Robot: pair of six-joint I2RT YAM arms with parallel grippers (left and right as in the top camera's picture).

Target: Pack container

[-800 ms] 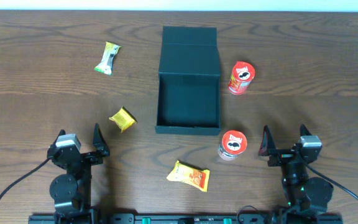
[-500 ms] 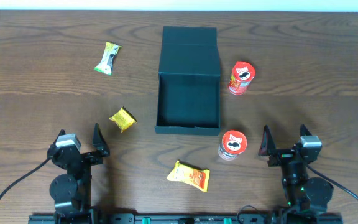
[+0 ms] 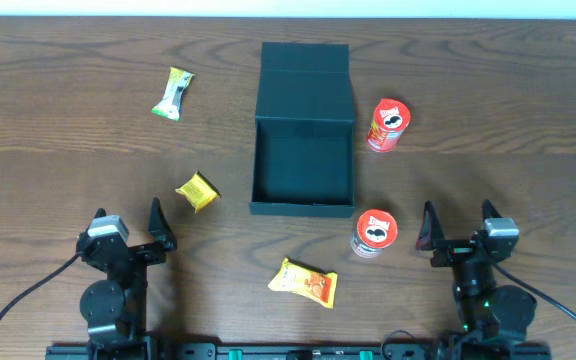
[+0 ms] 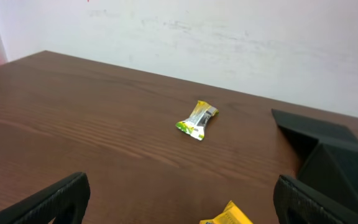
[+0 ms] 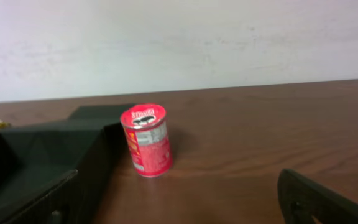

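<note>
Left gripper point(image 3: 127, 210) and right gripper point(image 3: 457, 214): jaws spread wide, nothing held, both parked at the 6 o'clock edge.

Container point(image 3: 303, 208): mid-table, open and empty, lid flat toward 12.

Risk: near can point(image 3: 375, 232) stands just off the box's 5 o'clock corner. A right-arm reach could topple it and send it rolling.

Room: table point(image 3: 58, 170) is bare toward 9 and 3.

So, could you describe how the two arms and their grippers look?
The left arm and right arm are black, with round housings and grey-topped wrists. The left gripper and right gripper each have two black fingers. Black cables trail from each base.
</note>
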